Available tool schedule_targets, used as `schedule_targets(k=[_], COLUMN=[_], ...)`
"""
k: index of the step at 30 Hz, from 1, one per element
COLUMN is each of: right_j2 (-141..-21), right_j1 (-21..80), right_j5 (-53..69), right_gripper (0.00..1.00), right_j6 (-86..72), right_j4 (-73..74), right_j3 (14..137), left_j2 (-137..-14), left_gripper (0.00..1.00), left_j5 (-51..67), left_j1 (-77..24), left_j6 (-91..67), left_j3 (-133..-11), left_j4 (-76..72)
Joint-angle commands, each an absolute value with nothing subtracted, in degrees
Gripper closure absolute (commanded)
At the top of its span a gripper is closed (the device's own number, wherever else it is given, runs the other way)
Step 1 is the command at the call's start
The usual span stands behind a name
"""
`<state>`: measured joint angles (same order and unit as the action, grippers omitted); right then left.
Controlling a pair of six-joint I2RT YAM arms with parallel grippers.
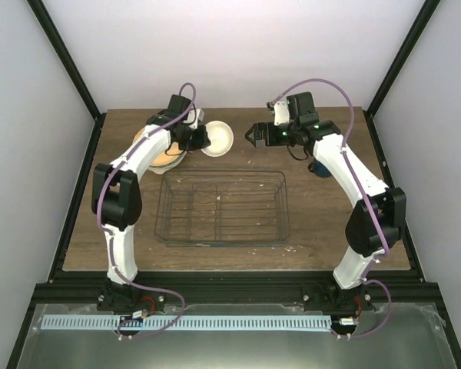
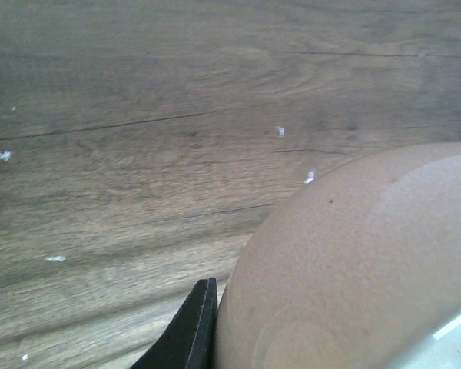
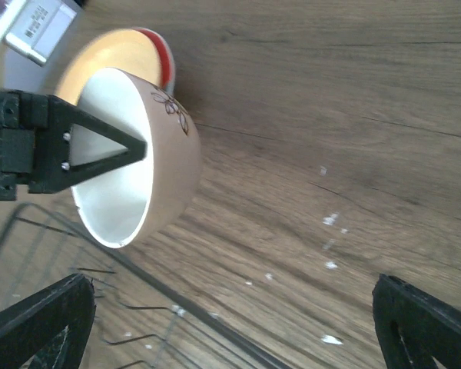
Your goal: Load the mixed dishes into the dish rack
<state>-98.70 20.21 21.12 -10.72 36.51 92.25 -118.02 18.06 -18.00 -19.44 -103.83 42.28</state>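
Left claw (image 1: 200, 139) is clamped narrow on the rim of the small cream ceramic bowl (image 1: 219, 138). The right wrist view shows one black triangular finger (image 3: 100, 150) inside the bowl (image 3: 165, 173), with the wall pinched against the other finger, which is hidden behind it. The bowl is held mouth roughly up, with a small line-drawn flower on the outer wall. It sits just past the middle of the far side of the rectangular thin-wire dish rack (image 1: 221, 174), outside it. Can't tell if it's clear of the brown wood-grain tabletop (image 1: 330, 223). The left wrist view is mostly tabletop, with the bowl's outer wall (image 2: 353, 269) at lower right and one black fingertip (image 2: 192, 330) at its edge. The round orange-yellow plate (image 1: 163, 160) lies flat on the tabletop under the left arm, just beside the bowl and left of it. In the right wrist view it (image 3: 115, 50) sits on a red-rimmed plate (image 3: 164, 60), only a sliver of red showing. Right claw (image 1: 252, 136) hangs wide open, holding nothing, pointing at the bowl from the right, near but apart. Its fingers (image 3: 38, 327) stand at the two bottom corners of its own view. The dark blue mug (image 1: 320, 167) is on the tabletop at far right, mostly hidden behind the right arm and well apart from the rack.
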Motion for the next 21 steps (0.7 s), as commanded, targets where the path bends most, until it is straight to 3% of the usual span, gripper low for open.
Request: schedule_targets(k=[1,9,21], right_j2=[-95.0,-97.8,-101.2], right_j1=[18.5,17.6,17.6], right_j5=[36.4,50.0,51.5], right_gripper=[0.0,0.0,0.0], right_j6=[-16.9,-24.2,-24.4], right_j4=[24.8,14.0,10.9], right_j3=[88.8,83.7,83.6], left_j2=[-111.6,-108.0,-106.8], left_gripper=[1.0,1.0,1.0], left_j5=[27.4,33.3,36.2], left_j1=[-17.4,-17.5,-17.7], left_j6=[-17.8,-16.9,-16.3], left_j3=[-102.4,-98.7,-97.4], left_j4=[33.7,29.8,29.7])
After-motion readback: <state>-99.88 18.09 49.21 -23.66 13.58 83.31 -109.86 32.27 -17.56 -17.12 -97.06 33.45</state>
